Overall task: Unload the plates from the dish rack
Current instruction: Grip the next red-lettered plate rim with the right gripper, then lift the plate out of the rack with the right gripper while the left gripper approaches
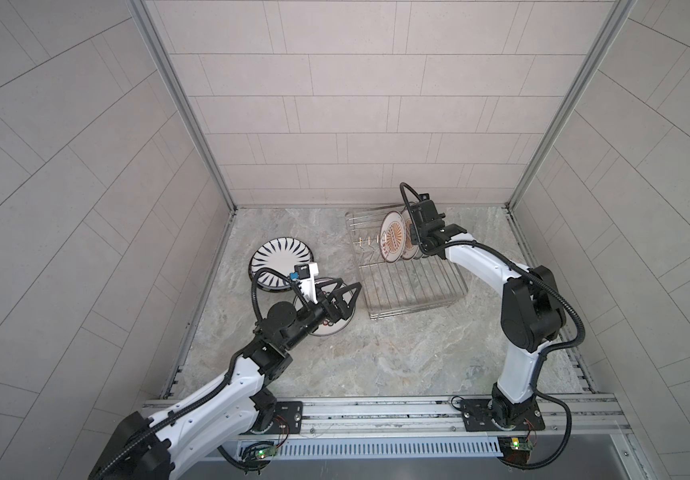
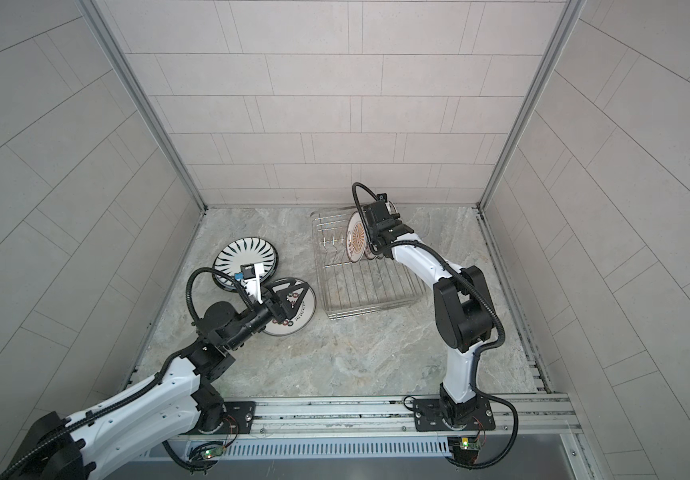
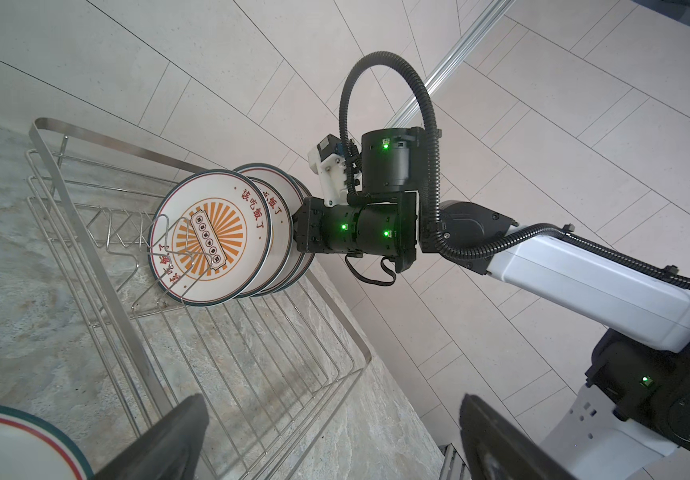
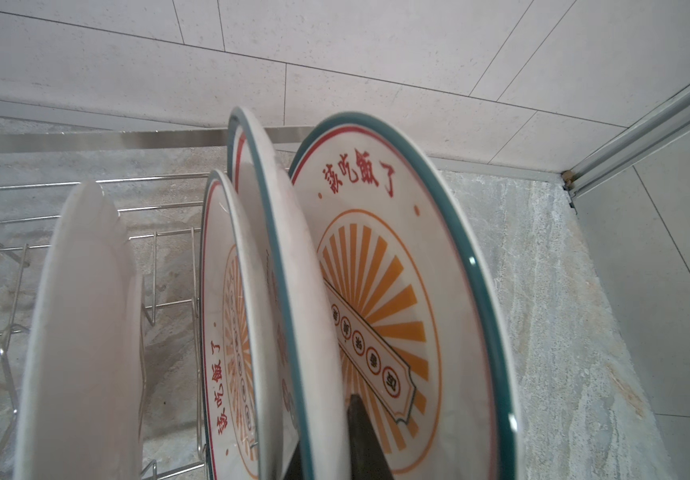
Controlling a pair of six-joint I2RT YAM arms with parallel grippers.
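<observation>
The left arm (image 1: 210, 395) and right arm (image 1: 480, 266) wear white shells between black joints, and a ribbed black conduit (image 3: 422, 95) loops from behind each one's jaws. The left gripper's (image 3: 331, 399) fingers (image 3: 168, 440) are black triangular frames; just behind them sits a white camera bracket (image 1: 308, 284) with a blue connector (image 1: 293, 275). Green lights (image 3: 343, 227) dot the black housings (image 3: 376, 245) behind the right jaws.

Red Chinese characters 該吃飯了 run along the inner border of the round white teal-rimmed plate with an orange sunburst (image 4: 397, 270) in the right wrist view, and again on the second sunburst plate (image 4: 220, 332). The middle plate (image 4: 289, 291) stands edge-on, its print unreadable. In the left wrist view the front sunburst plate (image 3: 210, 237) bears the same four characters. The circled characters on the banner (image 4: 366, 340), and the print on the flat white plate (image 2: 293, 326) on the worktop (image 2: 376, 353), are too small to read.
</observation>
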